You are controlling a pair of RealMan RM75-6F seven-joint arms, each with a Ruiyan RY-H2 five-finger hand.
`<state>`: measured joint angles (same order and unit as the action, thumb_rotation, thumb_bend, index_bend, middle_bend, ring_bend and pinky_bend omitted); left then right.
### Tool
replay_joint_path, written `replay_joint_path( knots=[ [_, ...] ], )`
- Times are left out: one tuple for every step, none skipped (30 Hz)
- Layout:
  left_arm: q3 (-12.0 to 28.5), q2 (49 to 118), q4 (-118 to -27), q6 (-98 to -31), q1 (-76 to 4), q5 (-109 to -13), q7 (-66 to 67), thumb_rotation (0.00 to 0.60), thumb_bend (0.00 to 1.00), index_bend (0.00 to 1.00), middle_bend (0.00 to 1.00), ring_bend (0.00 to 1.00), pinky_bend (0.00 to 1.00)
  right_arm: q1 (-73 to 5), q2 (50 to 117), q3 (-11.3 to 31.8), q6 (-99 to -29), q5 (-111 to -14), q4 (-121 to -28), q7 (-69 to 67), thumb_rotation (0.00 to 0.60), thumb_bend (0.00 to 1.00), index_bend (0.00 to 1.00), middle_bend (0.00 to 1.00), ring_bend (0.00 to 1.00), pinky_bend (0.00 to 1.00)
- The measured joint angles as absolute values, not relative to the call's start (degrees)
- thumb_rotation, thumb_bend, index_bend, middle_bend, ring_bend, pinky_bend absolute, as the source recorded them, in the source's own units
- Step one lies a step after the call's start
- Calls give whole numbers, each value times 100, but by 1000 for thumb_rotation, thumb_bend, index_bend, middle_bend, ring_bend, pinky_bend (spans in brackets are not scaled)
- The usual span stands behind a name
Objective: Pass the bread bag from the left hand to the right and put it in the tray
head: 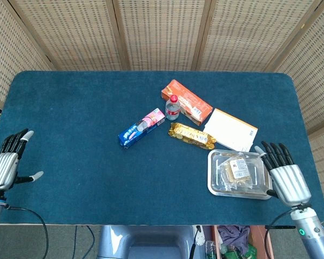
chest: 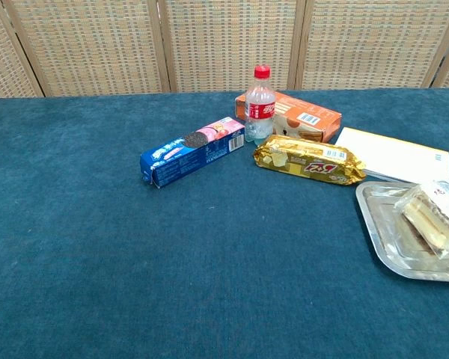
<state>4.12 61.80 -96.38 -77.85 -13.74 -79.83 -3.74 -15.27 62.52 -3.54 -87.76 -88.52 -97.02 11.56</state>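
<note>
The clear bread bag [head: 238,170] [chest: 434,216] lies inside the metal tray [head: 214,186] [chest: 374,221] near the table's front right. My right hand [head: 284,175] hovers just right of the tray, fingers spread and holding nothing, apart from the bag. My left hand [head: 4,165] is at the far left edge of the table, fingers apart and empty. Neither hand shows in the chest view.
On the blue table stand a gold snack pack [head: 191,136], a blue and pink cookie box [head: 142,128], a small cola bottle [head: 172,107], an orange box [head: 187,102] and a white envelope [head: 230,129], all behind the tray.
</note>
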Motion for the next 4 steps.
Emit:
replay_joint_path(
  knots=[
    [369, 6164, -9663, -7882, -1310, -8081, -387, 600, 0, 0, 0, 0, 0, -1361, 6325, -375, -8943, -8924, -9612, 927, 600, 0, 0, 0, 0, 0],
    [340, 6153, -9682, -7940, -1269, -8150, -395, 600, 0, 0, 0, 0, 0, -1241, 6379, -387, -9052, -8982, -9532, 804, 600, 0, 0, 0, 0, 0],
    [313, 6142, -9702, -7987, -1231, -8210, -401, 600, 0, 0, 0, 0, 0, -1137, 6427, -397, -9137, -9035, -9451, 722, 600, 0, 0, 0, 0, 0],
    [289, 6131, -9726, -8041, -1191, -8273, -400, 600, 0, 0, 0, 0, 0, -1045, 6472, -402, -9208, -9085, -9371, 648, 600, 0, 0, 0, 0, 0]
  ],
)
